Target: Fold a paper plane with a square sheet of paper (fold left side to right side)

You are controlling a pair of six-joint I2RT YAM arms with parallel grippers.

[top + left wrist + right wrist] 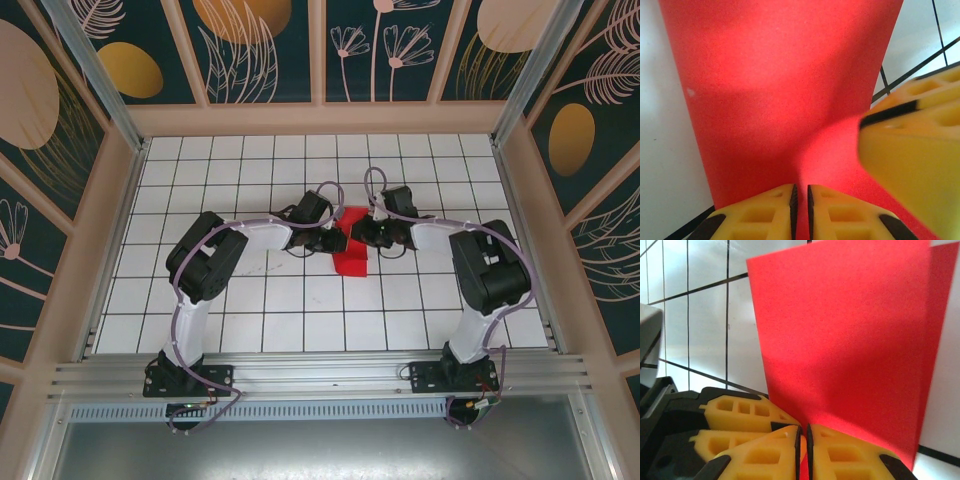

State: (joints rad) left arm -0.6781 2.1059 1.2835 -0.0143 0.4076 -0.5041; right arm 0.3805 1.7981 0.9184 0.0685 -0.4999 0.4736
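The square sheet of paper (352,256) is bright red and stands partly lifted off the white tiles at mid-table, between both grippers. My left gripper (333,240) meets it from the left and my right gripper (366,235) from the right, tips almost touching. In the left wrist view the red sheet (780,90) rises ahead, and my left gripper (800,200) is slightly open at its lower edge, with red showing between the pads. The right gripper's yellow fingers (912,150) crowd in from the right. In the right wrist view my right gripper (803,442) is slightly open at the sheet (840,330), where a second layer peeks out along the right edge.
The gridded white table (250,300) is boxed in by patterned walls (80,180) at the left, back and right. An aluminium rail (320,375) carries both arm bases at the near edge. Open tiles lie all around the paper.
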